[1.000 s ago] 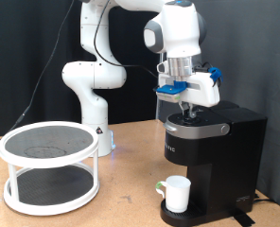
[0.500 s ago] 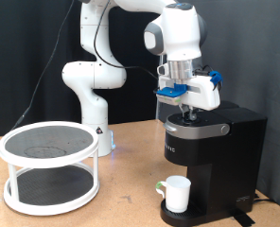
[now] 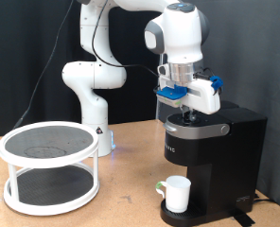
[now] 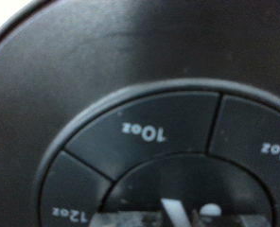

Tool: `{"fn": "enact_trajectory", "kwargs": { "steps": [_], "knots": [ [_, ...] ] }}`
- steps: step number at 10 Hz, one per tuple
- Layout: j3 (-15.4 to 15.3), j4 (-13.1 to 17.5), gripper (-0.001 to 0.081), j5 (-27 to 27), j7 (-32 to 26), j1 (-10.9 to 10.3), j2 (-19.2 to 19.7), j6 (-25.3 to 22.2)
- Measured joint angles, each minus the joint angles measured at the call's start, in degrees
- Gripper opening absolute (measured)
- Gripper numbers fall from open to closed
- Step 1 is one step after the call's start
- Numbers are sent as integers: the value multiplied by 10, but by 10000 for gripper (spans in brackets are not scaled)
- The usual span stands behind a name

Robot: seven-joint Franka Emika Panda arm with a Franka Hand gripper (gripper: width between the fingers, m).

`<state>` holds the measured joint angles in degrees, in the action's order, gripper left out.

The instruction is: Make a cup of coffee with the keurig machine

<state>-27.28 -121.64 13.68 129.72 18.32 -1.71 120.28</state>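
Observation:
The black keurig machine [image 3: 211, 156] stands at the exterior view's right with its lid down. The white cup [image 3: 176, 194] sits on its round drip tray under the spout. My gripper [image 3: 186, 114] points straight down and its fingertips are at the top of the lid. The wrist view is filled by the lid's round button panel [image 4: 168, 142] with sectors marked 10oz, 8oz and 12oz; a fingertip [image 4: 175, 214] shows at the picture's edge over the centre of the panel. The gripper holds nothing that shows.
A white two-tier round rack [image 3: 50, 165] with dark mesh shelves stands at the exterior view's left on the wooden table [image 3: 131, 203]. The arm's white base [image 3: 91, 90] is behind, in front of a black curtain.
The gripper has crept slightly down over the lid. The cup and machine have not moved.

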Motion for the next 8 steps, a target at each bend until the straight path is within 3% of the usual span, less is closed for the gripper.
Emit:
{"fn": "enact_trajectory", "kwargs": {
  "steps": [4, 8],
  "knots": [
    [3, 24, 0, 2, 0, 2, 18, -35],
    [4, 24, 0, 19, -20, 4, 18, -37]
  ]
}}
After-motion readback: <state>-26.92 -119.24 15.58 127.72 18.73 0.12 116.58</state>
